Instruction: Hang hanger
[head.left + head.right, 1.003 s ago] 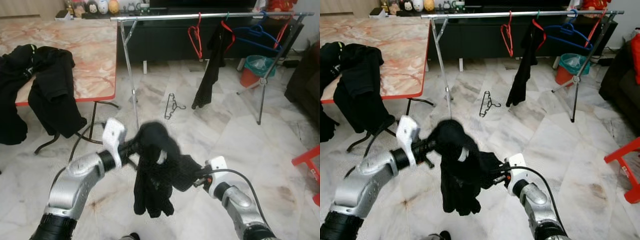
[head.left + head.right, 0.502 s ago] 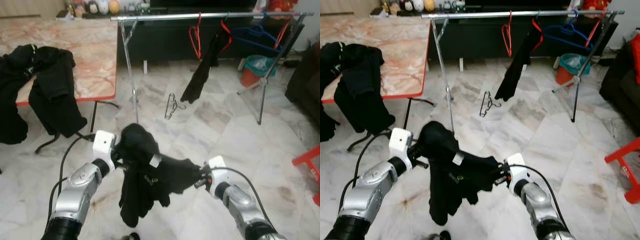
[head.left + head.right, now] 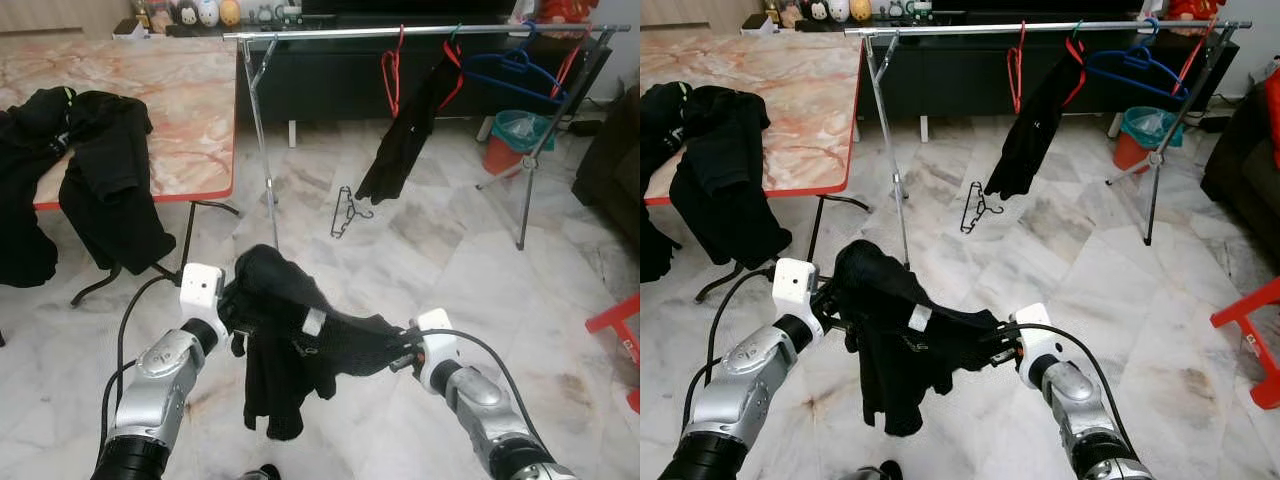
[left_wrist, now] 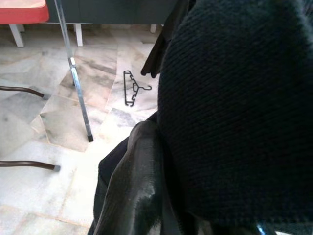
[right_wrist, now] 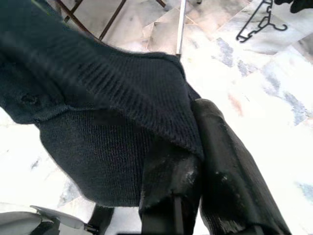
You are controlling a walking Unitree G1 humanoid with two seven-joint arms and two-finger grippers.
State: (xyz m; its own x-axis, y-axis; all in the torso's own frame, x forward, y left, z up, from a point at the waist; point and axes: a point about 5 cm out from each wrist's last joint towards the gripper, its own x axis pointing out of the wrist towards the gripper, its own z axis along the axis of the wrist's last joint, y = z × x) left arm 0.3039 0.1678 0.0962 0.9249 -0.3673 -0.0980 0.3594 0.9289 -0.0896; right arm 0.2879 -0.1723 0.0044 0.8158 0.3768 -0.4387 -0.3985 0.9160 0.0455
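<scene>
Spreading is the step in hand: the left gripper (image 3: pixel 232 308) and right gripper (image 3: pixel 398 352), both clamped on the black knit garment (image 3: pixel 300 345) (no hanger inside), hold it near, and must next straighten it out and get it on a hanger.

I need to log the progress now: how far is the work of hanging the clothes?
Done: one black garment hangs on a red hanger on the silver metal rail. In hand: the left gripper and right gripper hold a black knitted garment between them, low, short of the rail. Left: more black clothes on the marble table, a black wire hanger on the floor.
</scene>
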